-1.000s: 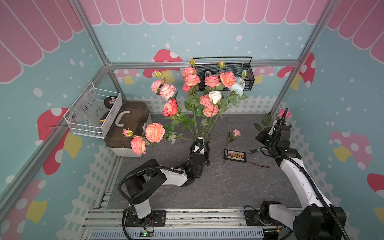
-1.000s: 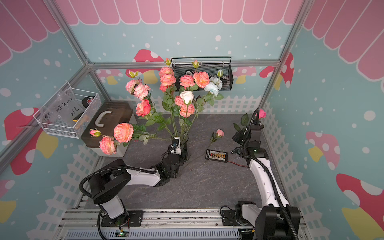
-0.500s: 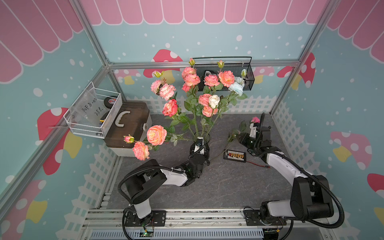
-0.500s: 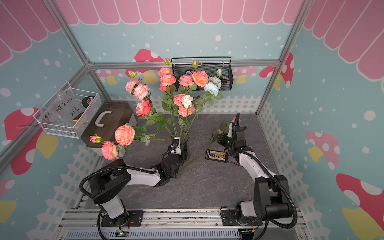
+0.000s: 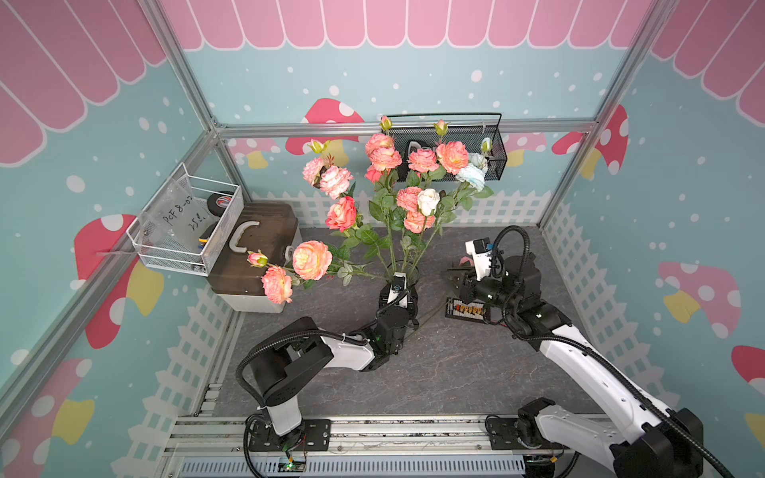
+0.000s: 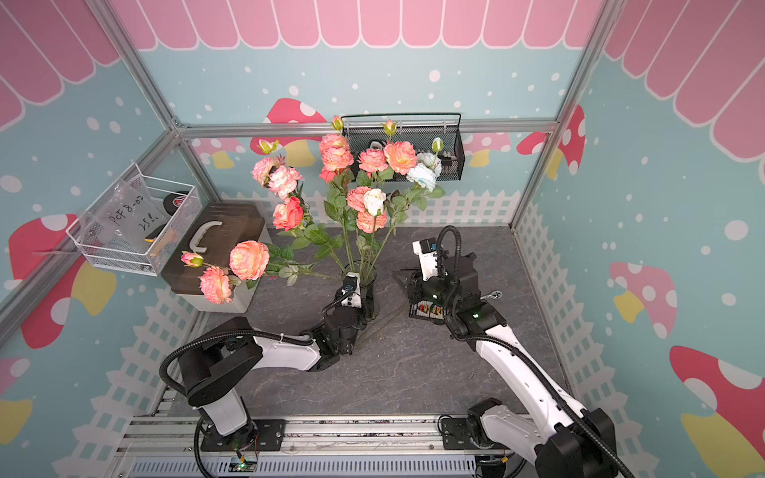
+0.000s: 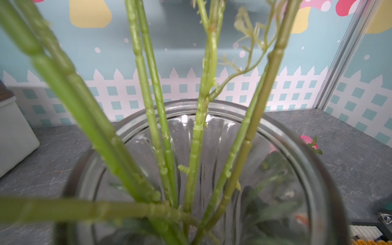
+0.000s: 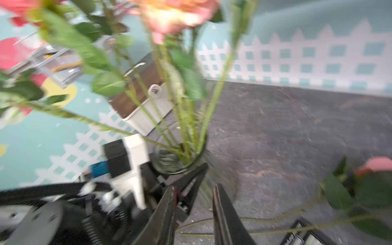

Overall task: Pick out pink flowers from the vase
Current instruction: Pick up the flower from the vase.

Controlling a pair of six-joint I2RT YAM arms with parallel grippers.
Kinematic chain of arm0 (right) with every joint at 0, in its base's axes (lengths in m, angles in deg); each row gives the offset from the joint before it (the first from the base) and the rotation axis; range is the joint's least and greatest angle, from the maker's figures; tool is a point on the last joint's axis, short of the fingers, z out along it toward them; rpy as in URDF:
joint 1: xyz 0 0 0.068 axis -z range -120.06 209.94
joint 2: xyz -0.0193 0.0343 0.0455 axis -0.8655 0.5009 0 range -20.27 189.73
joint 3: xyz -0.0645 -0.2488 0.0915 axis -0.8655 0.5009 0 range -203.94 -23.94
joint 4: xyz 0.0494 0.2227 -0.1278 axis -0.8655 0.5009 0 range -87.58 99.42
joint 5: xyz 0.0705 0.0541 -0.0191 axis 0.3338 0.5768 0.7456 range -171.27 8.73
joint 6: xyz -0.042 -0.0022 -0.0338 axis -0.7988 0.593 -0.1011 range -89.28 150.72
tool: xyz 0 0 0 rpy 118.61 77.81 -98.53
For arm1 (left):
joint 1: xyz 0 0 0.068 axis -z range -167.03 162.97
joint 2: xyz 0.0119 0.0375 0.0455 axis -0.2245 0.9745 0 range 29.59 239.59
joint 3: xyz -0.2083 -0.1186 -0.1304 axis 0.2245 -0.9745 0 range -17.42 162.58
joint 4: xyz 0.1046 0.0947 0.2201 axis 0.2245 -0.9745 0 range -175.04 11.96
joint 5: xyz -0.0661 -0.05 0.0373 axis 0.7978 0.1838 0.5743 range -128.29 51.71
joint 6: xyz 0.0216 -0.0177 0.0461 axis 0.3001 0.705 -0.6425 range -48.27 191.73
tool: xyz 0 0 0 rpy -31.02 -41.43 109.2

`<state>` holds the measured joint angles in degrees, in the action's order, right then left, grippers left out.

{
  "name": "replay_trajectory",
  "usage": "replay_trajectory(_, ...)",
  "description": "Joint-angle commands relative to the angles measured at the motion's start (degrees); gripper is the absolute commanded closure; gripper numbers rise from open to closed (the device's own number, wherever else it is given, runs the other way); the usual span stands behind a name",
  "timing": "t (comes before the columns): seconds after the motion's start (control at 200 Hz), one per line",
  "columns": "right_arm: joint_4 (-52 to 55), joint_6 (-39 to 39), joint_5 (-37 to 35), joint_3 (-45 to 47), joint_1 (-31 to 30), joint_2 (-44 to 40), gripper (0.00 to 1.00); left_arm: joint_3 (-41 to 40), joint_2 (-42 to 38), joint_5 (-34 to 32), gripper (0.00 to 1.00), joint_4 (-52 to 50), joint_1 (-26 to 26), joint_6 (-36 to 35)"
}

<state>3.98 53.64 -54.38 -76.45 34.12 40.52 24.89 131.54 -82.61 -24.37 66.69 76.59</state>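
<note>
The clear ribbed vase stands mid-table with several pink flowers, a white rose and pale blue blooms in it. My left gripper is shut on the vase near its top; the left wrist view looks past green stems over the vase rim. To the vase's right, my right gripper is open with nothing between its fingers. Two pink flowers lie on the table behind it.
A black tray of small parts lies under the right wrist. A brown-lidded box and a white wire basket sit at the left. A black mesh basket hangs on the back wall.
My right arm swung from the right wall toward the vase, carrying a pink flower. Its gripper opened and the flower now lies on the table. The left arm stayed put.
</note>
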Motion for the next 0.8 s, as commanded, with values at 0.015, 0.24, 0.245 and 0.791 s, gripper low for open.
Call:
replay_trajectory(0.015,7.6,-11.6,5.3,-7.7,-4.9,0.8,0.7,-1.7,3.7,1.7,1.0,-9.2,0.4,2.3)
replay_trajectory(0.24,14.1,-20.2,2.9,-22.7,-12.7,11.7,0.6,-1.8,3.3,1.8,1.0,-9.8,0.4,2.8)
replay_trajectory(0.245,14.3,-20.4,3.0,-23.0,-12.7,12.0,0.6,-1.7,3.3,1.8,1.0,-9.8,0.4,2.8)
replay_trajectory(0.791,28.1,-34.8,-4.8,-41.6,-21.7,32.1,0.51,-1.8,3.0,2.1,1.0,-10.7,0.4,1.6)
